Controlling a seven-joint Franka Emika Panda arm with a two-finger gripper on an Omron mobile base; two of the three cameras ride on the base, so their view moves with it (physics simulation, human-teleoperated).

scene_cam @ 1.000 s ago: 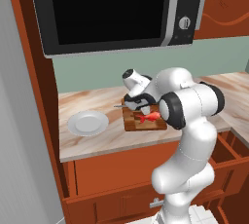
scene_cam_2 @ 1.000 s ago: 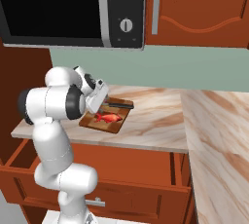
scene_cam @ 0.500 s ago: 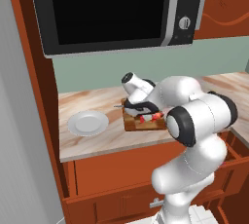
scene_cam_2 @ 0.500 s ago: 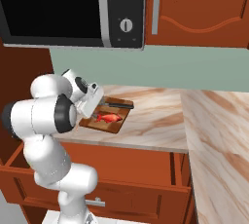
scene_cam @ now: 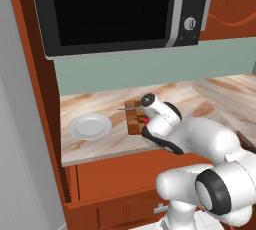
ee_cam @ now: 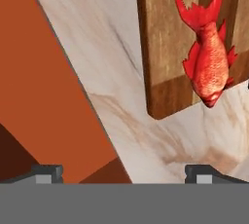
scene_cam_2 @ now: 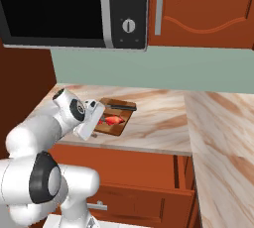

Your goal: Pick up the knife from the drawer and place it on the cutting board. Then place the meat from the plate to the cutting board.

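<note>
The checkered cutting board (scene_cam_2: 119, 123) lies on the marble counter. The knife (scene_cam_2: 122, 106) rests along its far edge, black handle to the right, and its thin blade (scene_cam: 124, 108) sticks out past the board. The red-orange meat (ee_cam: 209, 65) lies on the board (ee_cam: 165, 47), its head at the near edge. The white plate (scene_cam: 90, 126) sits bare to the board's left. My gripper (ee_cam: 125, 173) is open and holds nothing, hovering over the counter's front edge just short of the board. The drawer (scene_cam_2: 149, 197) stands pulled out below the counter.
A black microwave (scene_cam: 115, 9) and reddish-brown upper cabinet doors (scene_cam_2: 198, 9) hang above the counter. The counter (scene_cam_2: 218, 133) turns a corner and runs on at the right. My own white arm (scene_cam: 200, 139) covers the near right part of the board in the left base view.
My hand has drawn back from over the board toward the counter's front edge, and the elbow has swung lower and nearer the cameras. Knife and meat stay on the board.
</note>
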